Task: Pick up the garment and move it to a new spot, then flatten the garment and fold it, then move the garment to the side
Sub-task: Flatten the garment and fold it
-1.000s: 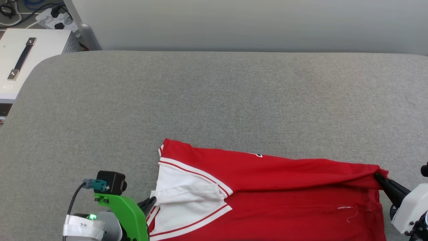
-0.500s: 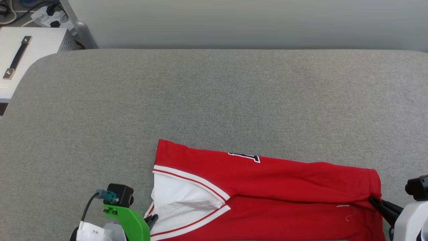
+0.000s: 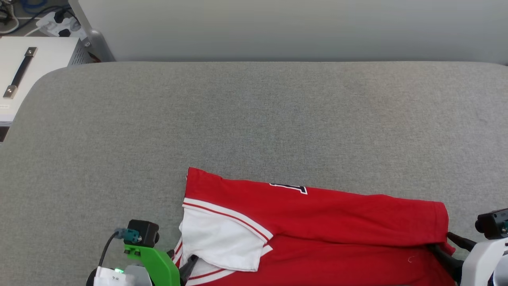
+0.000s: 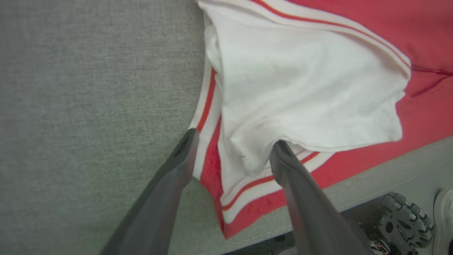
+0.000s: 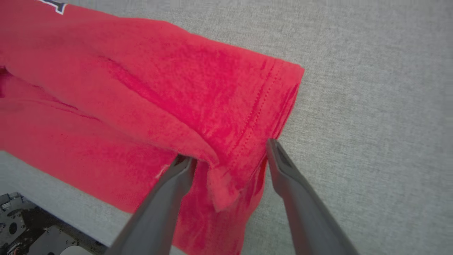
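The red garment (image 3: 317,230) lies folded on the grey padded table (image 3: 254,119) by its near edge, with a bit of black-and-white lettering (image 3: 289,187) on the upper layer. Its white sleeve (image 3: 222,242) with red stripe trim lies slack at the left end. My left gripper (image 3: 181,259) is open at that end. In the left wrist view the left gripper (image 4: 233,145) has the white sleeve (image 4: 304,95) lying loose between its spread fingers. My right gripper (image 3: 450,247) is open at the red hem corner (image 5: 247,117), with the right gripper (image 5: 228,154) straddling a fold without pinching it.
A white case with a black handle (image 3: 20,71) stands off the table's far left corner, beside a power strip with cables (image 3: 55,18). A pale wall runs behind the table. The robot base's wheel (image 4: 403,219) shows below the near edge.
Both grippers have let go of the garment and now stand open. They drew back toward the near edge, the top layer settled flat and the white sleeve slumped. The camera shifted slightly.
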Robot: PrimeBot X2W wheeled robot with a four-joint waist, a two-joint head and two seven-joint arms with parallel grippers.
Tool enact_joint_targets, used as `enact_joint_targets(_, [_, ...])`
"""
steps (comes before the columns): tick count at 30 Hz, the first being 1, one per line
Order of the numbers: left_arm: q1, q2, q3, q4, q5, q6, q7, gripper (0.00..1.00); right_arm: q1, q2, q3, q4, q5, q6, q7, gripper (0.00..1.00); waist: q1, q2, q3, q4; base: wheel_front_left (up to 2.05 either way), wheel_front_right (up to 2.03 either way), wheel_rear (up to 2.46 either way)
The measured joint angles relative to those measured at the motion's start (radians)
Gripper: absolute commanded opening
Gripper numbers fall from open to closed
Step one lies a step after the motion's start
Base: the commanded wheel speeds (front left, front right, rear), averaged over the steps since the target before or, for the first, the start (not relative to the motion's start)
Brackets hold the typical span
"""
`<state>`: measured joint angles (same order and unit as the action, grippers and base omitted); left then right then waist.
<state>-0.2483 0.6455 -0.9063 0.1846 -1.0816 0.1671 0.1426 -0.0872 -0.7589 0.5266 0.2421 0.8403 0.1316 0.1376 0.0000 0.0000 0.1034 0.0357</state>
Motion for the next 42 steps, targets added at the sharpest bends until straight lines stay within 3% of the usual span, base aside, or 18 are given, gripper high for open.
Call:
enact_joint_targets(6, [0.0, 0.001, 0.038, -0.034, 0.007, 0.016, -0.082, 1.0, 0.025, -0.006, -0.053, -0.041, 0.057, 0.0, 0.047, 1.0, 0.0, 0.0, -0.038, -0.003, 0.0, 0.0, 0.0])
enact_joint_targets(13, [-0.006, -0.011, 0.117, -0.097, 0.062, 0.05, -0.273, 1.0, 0.094, 0.02, -0.219, -0.092, 0.132, 0.0, 0.182, 1.0, 0.0, 0.0, -0.055, 0.006, 0.0, 0.0, 0.0])
enact_joint_targets(22, [-0.026, -0.033, 0.206, -0.122, 0.197, 0.053, -0.396, 1.0, 0.144, 0.173, -0.462, -0.13, 0.072, 0.0, 0.341, 1.0, 0.0, 0.0, -0.029, 0.022, 0.0, 0.0, 0.0])
enact_joint_targets(26, [-0.026, -0.087, 0.315, -0.174, 0.284, 0.028, -0.399, 1.0, 0.148, 0.29, -0.575, -0.115, 0.06, 0.0, 0.399, 1.0, 0.0, 0.0, -0.014, 0.033, 0.0, 0.0, 0.0])
enact_joint_targets(27, [-0.014, -0.116, 0.372, -0.189, 0.346, -0.006, -0.398, 1.0, 0.148, 0.356, -0.65, -0.105, 0.003, 0.0, 0.453, 1.0, 0.0, 0.0, 0.002, 0.044, 0.0, 0.0, 0.0])
enact_joint_targets(34, [0.02, -0.164, 0.437, -0.161, 0.416, -0.064, -0.399, 1.0, 0.147, 0.439, -0.753, -0.102, -0.151, 0.0, 0.556, 1.0, 0.0, 0.0, 0.038, 0.065, 0.0, 0.0, 0.0])
enact_joint_targets(42, [0.023, -0.21, 0.491, -0.131, 0.458, -0.11, -0.398, 1.0, 0.144, 0.494, -0.738, -0.152, -0.178, -0.001, 0.654, 1.0, 0.0, 0.0, 0.07, 0.079, 0.0, 0.0, 0.0])
